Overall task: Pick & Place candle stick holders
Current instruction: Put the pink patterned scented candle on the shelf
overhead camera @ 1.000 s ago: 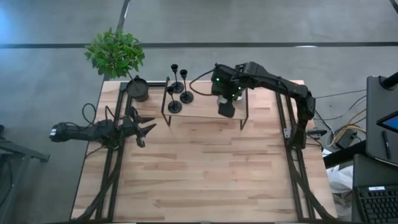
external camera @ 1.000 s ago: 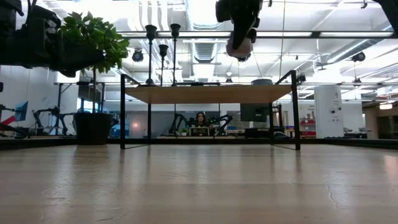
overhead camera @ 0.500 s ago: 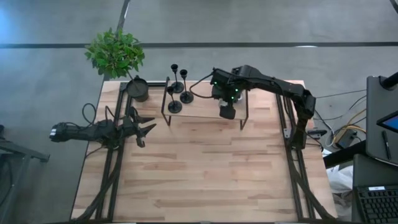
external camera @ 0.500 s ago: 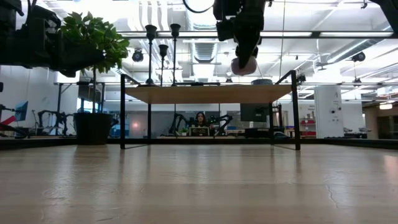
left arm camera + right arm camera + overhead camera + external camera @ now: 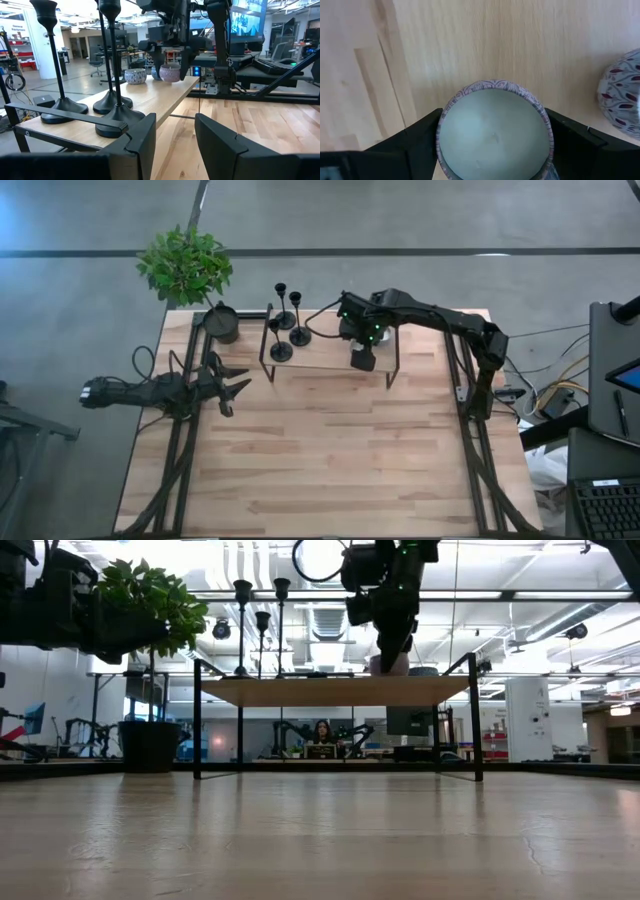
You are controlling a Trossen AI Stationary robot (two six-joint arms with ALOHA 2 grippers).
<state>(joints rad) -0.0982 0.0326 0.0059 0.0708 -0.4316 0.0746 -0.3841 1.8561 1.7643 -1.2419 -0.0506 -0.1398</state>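
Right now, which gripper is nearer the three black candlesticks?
Left. The left gripper sits just off the shelf end where the candlesticks stand; the right gripper is farther along the shelf, holding a tealight cup.

A pale wooden tabletop (image 5: 330, 450) carries a low wooden shelf (image 5: 325, 352) on thin black legs at its far edge. On the shelf, three black candlesticks (image 5: 288, 320) stand clustered at the end nearest the plant pot (image 5: 222, 323), and patterned tealight cups (image 5: 135, 76) sit toward the shelf's other end.
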